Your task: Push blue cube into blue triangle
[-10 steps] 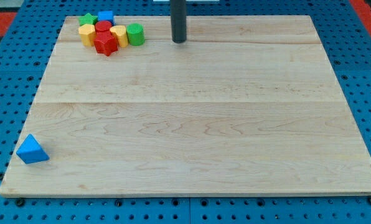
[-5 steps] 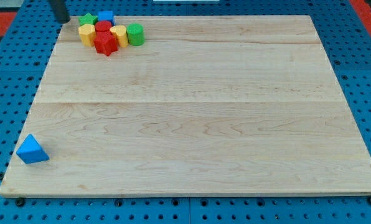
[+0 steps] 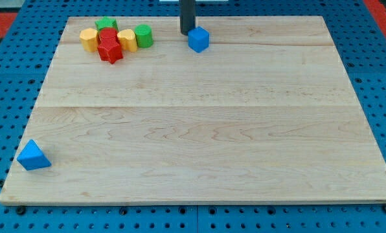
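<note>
The blue cube (image 3: 198, 39) sits near the view's top, right of the block cluster and apart from it. My tip (image 3: 188, 32) stands just at the cube's upper left, touching or nearly touching it. The blue triangle (image 3: 33, 156) lies far away in the board's lower left corner.
A cluster at the view's top left holds a green star (image 3: 105, 25), a yellow block (image 3: 88, 39), a red cylinder (image 3: 107, 35), a red star (image 3: 110, 51), a yellow cylinder (image 3: 127, 39) and a green cylinder (image 3: 143, 35). The wooden board (image 3: 199, 129) lies on blue pegboard.
The blue cube has left the cluster and moved right to the top middle. My tip went from the top left corner to beside the cube. The cluster blocks shifted slightly.
</note>
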